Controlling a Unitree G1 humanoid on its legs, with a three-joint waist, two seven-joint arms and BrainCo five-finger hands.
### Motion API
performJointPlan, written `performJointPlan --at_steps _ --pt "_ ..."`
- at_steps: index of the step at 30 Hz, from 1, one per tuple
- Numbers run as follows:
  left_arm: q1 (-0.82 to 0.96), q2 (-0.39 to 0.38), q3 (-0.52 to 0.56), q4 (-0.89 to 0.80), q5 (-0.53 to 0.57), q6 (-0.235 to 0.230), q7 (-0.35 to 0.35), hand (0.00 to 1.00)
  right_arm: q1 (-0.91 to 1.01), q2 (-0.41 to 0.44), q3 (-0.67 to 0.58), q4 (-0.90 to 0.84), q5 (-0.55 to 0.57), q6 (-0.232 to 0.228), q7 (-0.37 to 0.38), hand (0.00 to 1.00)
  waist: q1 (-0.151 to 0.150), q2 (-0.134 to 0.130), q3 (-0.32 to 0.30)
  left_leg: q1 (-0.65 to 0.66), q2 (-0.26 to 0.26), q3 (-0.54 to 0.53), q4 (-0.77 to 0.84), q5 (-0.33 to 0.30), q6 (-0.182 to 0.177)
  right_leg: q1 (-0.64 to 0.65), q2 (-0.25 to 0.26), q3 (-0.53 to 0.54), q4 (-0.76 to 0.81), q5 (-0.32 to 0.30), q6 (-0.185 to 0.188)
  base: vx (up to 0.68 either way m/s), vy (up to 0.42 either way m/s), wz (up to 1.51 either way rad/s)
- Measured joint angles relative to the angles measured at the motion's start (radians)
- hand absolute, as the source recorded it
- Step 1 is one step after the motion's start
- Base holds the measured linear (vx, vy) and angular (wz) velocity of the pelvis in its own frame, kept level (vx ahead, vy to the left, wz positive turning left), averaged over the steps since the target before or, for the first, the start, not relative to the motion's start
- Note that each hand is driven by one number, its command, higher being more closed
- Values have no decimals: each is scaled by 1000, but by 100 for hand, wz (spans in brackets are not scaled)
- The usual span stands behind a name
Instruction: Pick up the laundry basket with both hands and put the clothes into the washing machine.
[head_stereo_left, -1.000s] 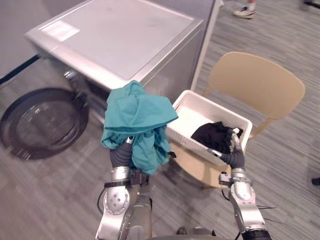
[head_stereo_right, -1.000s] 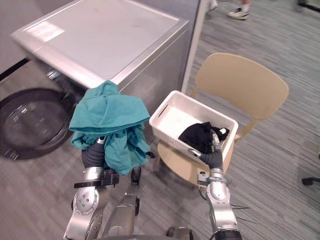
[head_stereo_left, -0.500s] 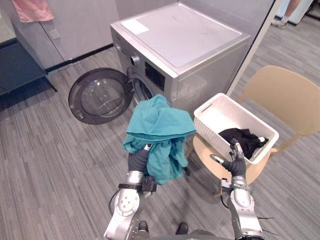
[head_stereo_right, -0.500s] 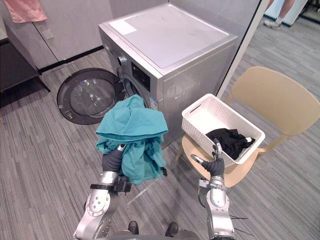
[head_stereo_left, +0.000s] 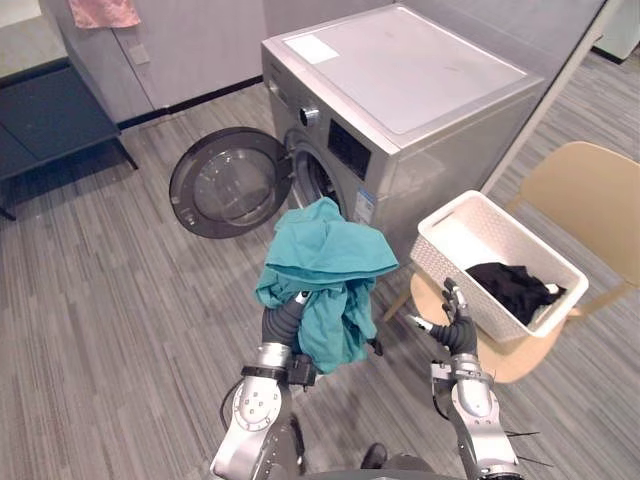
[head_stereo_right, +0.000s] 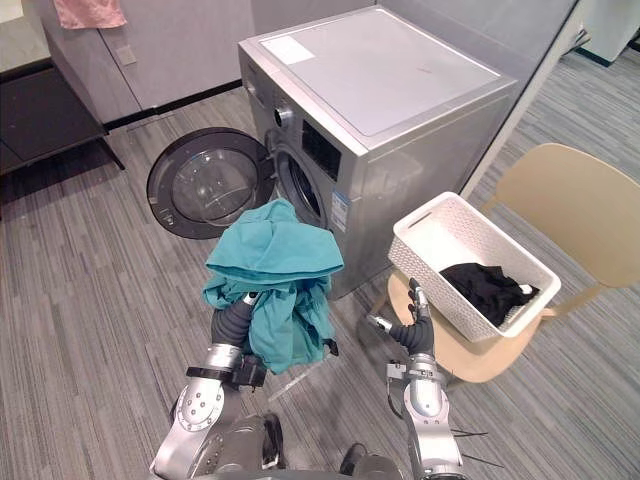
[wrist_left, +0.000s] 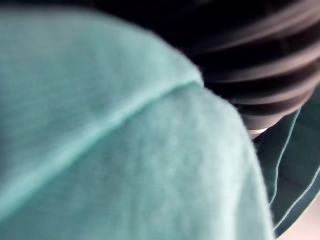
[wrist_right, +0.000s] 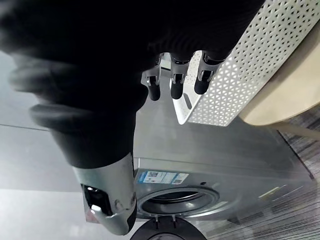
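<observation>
While the teal garment (head_stereo_left: 325, 265) hung bunched over the raised left hand (head_stereo_left: 281, 322), the cloth covered that hand only in part, and it was clenched on the fabric. The right hand (head_stereo_left: 456, 328) was held up empty and released, just beside the near wall of the white laundry basket (head_stereo_left: 445, 275) but apart from it. The basket sat on the seat of a tan chair (head_stereo_left: 585, 190) next to the washing machine (head_stereo_left: 410, 75). A black garment (head_stereo_left: 515, 290) lay in the end of the basket farther from the machine. The machine's round door (head_stereo_left: 228, 185) stood swung wide open, baring the drum opening (head_stereo_left: 318, 182), which lay just beyond the teal garment.

By my reading, the step in hand was loading: the teal piece was out of the basket and meant for the drum, but not yet inside. The next move called for the left arm to reach forward and down through the opening, clear of the door. It would need to drop the cloth deep enough that no hem trailed over the rim. The black garment would then be left to fetch, and the right hand was well placed for that.
</observation>
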Motion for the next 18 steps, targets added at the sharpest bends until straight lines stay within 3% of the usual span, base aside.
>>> performJointPlan --at_steps 3,4,5,6,7,9,10,11,13,14,18 --pt "-11 -12 -1 0 2 11 11 100 -19 -25 2 3 -5 1 -13 0 14 25 1 -13 26 -89 -256 57 -77 57 -26 1 3 -14 106 366 381 1" --pt "-18 -15 -2 1 2 13 16 100 -22 -26 2 6 -5 1 -14 0 17 25 3 -16 29 -86 -239 106 -87 74 -37 3 6 -22 128 434 425 -21" --pt "-33 -13 -5 2 2 17 23 100 -23 -24 1 16 -5 3 -18 0 27 1 -3 -20 -1 -71 -159 150 -60 98 -91 19 22 -31 165 377 338 -24" --pt "-35 -13 -6 1 2 18 23 100 -24 -23 1 19 -5 3 -21 0 29 -12 -9 -33 -18 -66 -103 148 -41 99 -112 37 43 -31 167 600 495 -37" --pt "-55 -4 1 13 2 21 27 100 -35 -17 10 19 -6 5 -19 0 24 -22 -9 -51 -39 -32 30 60 33 51 -185 97 171 -19 79 521 413 -37" --pt "-79 17 8 26 6 27 27 100 -61 -13 19 29 -6 22 -9 0 25 -21 -10 -16 -53 15 57 -5 68 -37 -247 162 350 13 -78 465 391 -50" --pt "-82 34 17 27 12 32 28 100 -88 -6 34 47 -5 24 -1 0 22 -18 -8 34 -62 39 38 -28 77 -95 -253 197 463 4 -63 507 384 -62" --pt "-78 53 16 28 25 32 28 100 -93 6 48 47 -6 23 1 0 17 -14 -7 104 -69 46 -9 -29 75 -122 -220 208 507 -13 -31 598 410 -49" --pt "-67 62 15 29 30 31 24 100 -94 16 51 46 -6 20 14 0 9 -6 -7 191 -72 58 -80 -29 75 -134 -154 210 500 -31 -1 500 298 -25" --pt "-51 63 15 31 31 31 21 100 -93 22 52 46 -5 18 21 0 -3 2 -14 267 -93 73 -148 -29 75 -151 -106 195 450 -35 2 412 203 -17" --pt "-53 61 15 45 39 31 19 100 -78 16 46 46 -5 19 29 0 -16 -10 -23 350 -135 91 -191 -34 65 -257 -2 190 313 -31 -8 370 112 -12"
